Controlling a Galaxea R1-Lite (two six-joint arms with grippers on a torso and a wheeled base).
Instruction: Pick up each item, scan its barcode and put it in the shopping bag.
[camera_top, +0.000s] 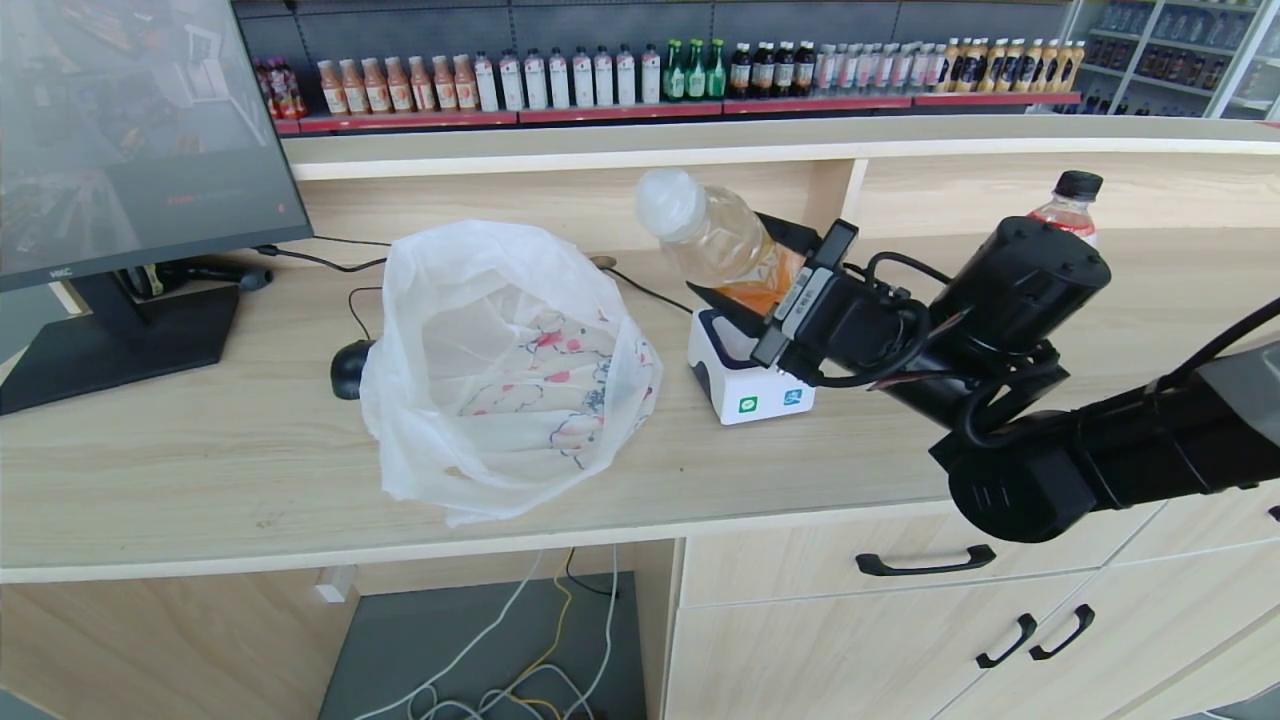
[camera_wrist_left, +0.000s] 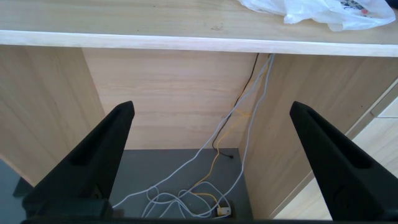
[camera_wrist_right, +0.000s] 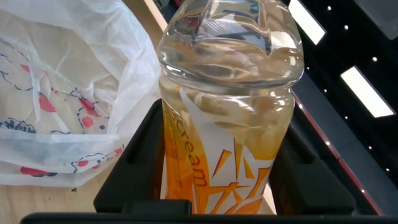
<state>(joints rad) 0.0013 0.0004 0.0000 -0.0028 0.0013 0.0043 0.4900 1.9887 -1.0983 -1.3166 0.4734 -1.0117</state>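
A clear bottle (camera_top: 708, 235) with an orange label and pale liquid is held tilted in my right gripper (camera_top: 752, 268), just above the white barcode scanner (camera_top: 752, 392) on the counter. From the right wrist, the bottle (camera_wrist_right: 227, 118) sits between the black fingers (camera_wrist_right: 134, 168), and my right gripper (camera_wrist_right: 227, 186) is shut on its labelled part. The white shopping bag (camera_top: 505, 370) stands open left of the scanner, and its plastic (camera_wrist_right: 56, 93) lies beside the bottle. A second bottle (camera_top: 1072, 205) with a black cap stands at the back right. My left gripper (camera_wrist_left: 211, 162) hangs open below the counter edge.
A monitor (camera_top: 130, 130) on a black stand fills the counter's left end, with a black mouse (camera_top: 350, 368) beside the bag. A raised ledge (camera_top: 700, 150) runs behind the counter. Cables (camera_wrist_left: 205, 193) lie on the floor under the counter. Drawers (camera_top: 925, 565) are below right.
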